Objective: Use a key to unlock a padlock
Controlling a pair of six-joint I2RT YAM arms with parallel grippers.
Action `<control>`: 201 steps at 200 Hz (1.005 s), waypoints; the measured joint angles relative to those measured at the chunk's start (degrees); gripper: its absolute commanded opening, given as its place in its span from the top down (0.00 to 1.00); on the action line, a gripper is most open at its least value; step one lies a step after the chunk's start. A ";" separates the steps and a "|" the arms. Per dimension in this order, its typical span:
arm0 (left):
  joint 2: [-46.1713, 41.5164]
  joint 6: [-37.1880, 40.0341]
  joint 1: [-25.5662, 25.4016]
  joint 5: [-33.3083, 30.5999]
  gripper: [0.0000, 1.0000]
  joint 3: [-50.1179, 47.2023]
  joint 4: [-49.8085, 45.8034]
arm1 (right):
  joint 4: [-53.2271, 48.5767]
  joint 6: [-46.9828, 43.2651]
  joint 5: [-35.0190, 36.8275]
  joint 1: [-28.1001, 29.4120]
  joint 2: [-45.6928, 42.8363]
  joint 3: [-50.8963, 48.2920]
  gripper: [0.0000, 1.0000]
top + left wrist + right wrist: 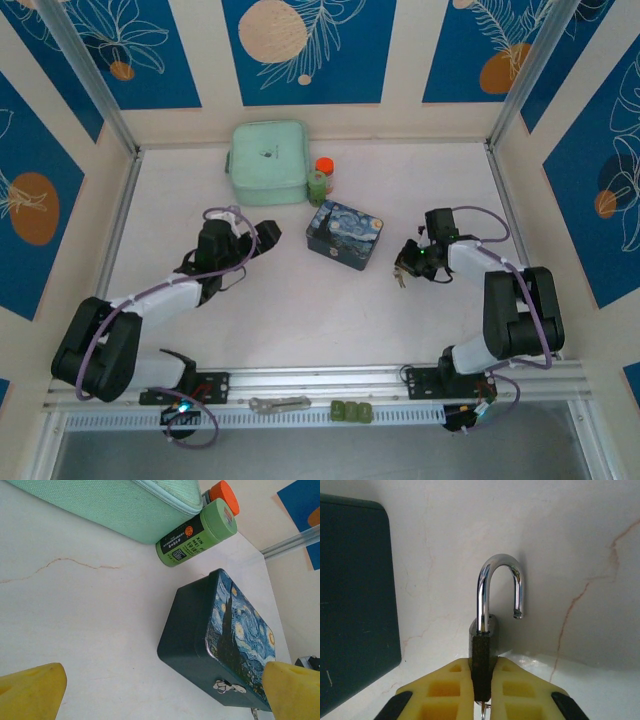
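The right gripper [482, 672] is clamped on the body of the padlock [482, 642], near the right side of the box [355, 605]. The free end of the shackle [501, 565] stands clear of the body, so the unlocking step appears complete. The left gripper [161, 692] is spread wide and empty beside the box. The key is still in the bottom of the padlock, so the next move calls for setting the padlock down gently.
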 measured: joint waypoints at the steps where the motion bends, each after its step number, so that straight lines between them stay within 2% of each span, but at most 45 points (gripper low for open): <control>1: 0.00 0.00 0.00 -0.02 0.00 -0.02 -0.02 | 0.00 0.04 0.02 0.00 0.00 0.00 0.85; 15: 0.00 0.00 0.00 -0.15 0.00 -0.04 -0.02 | 0.11 0.04 0.15 0.00 0.13 -0.02 0.80; 41: 0.00 0.00 0.00 -0.39 0.00 -0.04 -0.02 | 0.24 0.20 0.72 0.00 0.42 -0.28 0.64; 59: -0.02 0.02 0.00 -0.55 0.00 -0.04 -0.04 | 0.07 0.76 1.57 0.00 0.42 -0.52 0.56; 67: -0.04 0.02 0.00 -0.70 0.00 -0.04 -0.09 | -0.07 0.74 2.05 0.00 0.39 -0.55 0.49; 79: -0.13 0.04 0.00 -1.03 0.00 -0.04 -0.22 | -0.37 1.05 3.02 0.00 0.02 -0.57 0.46; 119: -0.61 0.15 0.00 -1.90 0.00 -0.04 -0.98 | -0.98 1.11 6.19 -0.02 -4.26 -0.66 0.43; 148: -1.20 0.28 0.04 -2.75 0.00 -0.04 -1.73 | -0.37 0.63 6.32 0.04 -7.78 -0.72 0.56; 201: -1.92 0.50 0.04 -3.41 0.00 -0.02 -1.77 | 1.29 0.04 4.09 3.58 -9.75 -0.76 0.57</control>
